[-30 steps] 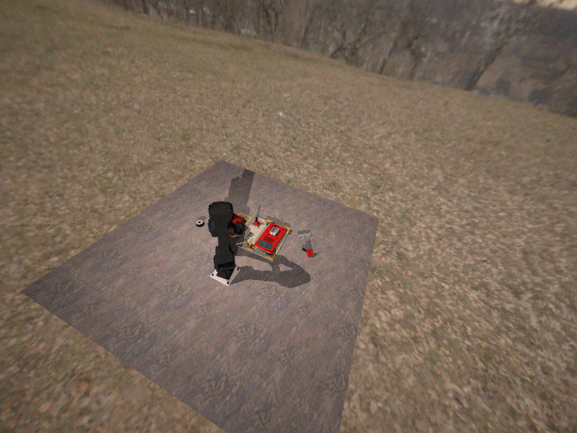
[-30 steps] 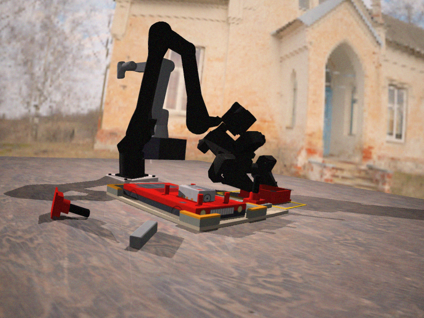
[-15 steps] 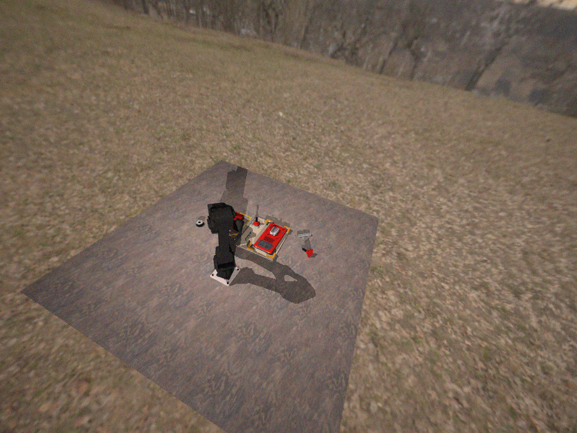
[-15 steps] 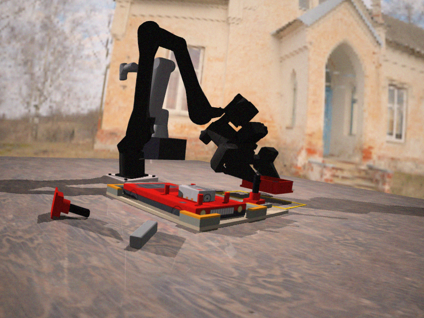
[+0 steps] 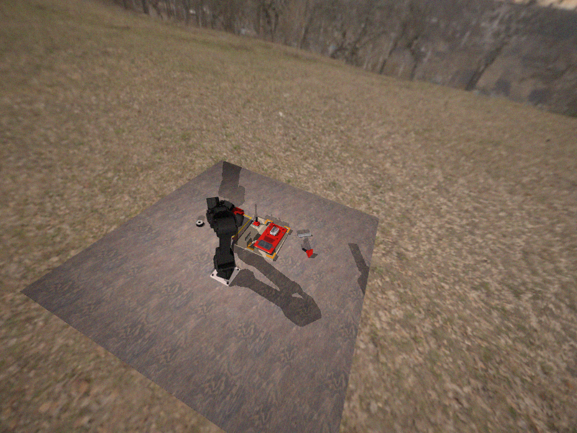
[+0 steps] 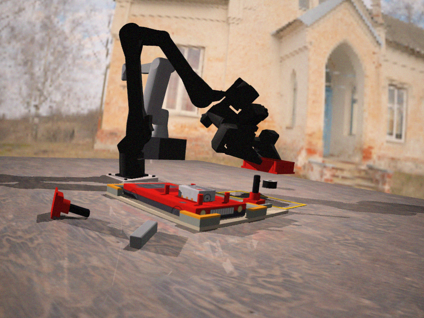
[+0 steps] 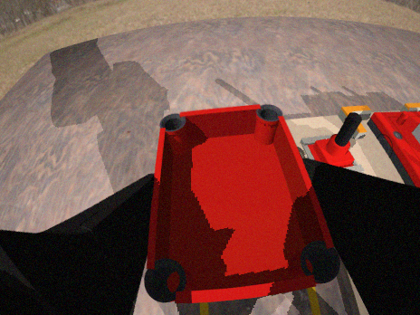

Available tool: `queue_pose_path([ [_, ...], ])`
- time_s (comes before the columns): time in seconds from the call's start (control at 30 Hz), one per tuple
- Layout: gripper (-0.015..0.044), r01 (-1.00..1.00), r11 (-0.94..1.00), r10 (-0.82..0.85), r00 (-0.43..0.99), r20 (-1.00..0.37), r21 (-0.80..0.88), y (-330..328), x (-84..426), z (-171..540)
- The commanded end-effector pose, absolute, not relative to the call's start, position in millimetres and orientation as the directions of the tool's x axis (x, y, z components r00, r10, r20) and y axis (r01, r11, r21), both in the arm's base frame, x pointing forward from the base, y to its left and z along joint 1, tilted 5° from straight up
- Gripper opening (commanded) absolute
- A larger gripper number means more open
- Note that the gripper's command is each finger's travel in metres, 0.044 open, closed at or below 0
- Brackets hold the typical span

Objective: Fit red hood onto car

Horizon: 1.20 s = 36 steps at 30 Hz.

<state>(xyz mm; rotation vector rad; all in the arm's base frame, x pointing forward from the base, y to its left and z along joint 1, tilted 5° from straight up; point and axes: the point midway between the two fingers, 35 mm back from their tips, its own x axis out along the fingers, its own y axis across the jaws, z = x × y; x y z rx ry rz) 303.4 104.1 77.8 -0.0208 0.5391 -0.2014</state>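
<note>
The red hood (image 5: 238, 211) (image 6: 283, 166) (image 7: 240, 181) is off the table. Its open side, with a holed boss in each corner, faces the wrist camera. My gripper (image 6: 269, 160) (image 7: 228, 175) is shut on the hood, with one black finger against each long side. The red chassis (image 5: 265, 234) (image 6: 154, 193) (image 7: 390, 131) sits in the jig (image 6: 205, 221) (image 7: 312, 128). The grey engine block (image 5: 274, 230) (image 6: 195, 193) is on its deck. Pegs stand around it; one is mostly hidden behind the engine.
A red-based part with an upright black post (image 6: 255, 184) (image 7: 348, 130) stands between hood and chassis. A similar part (image 5: 308, 252) (image 6: 60, 205) lies tipped near a grey bar (image 5: 304, 233) (image 6: 143, 234). A black ring (image 5: 199, 223) (image 6: 269, 184) and a yellow outline (image 6: 295, 206) are on the table.
</note>
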Motion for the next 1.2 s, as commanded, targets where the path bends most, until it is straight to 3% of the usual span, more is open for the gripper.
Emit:
queue_pose_path([
  [0.0, 0.0000, 0.190, 0.980, -0.196, 0.843, -0.501, -0.064, 104.1, 303.5, 89.4],
  [0.37, 0.0000, 0.164, 0.981, -0.196, 0.843, -0.501, -0.108, 104.1, 303.1, 87.5],
  [1.17, 0.0000, -0.149, 0.809, -0.196, 0.843, -0.501, -0.568, 104.2, 302.9, 86.0],
])
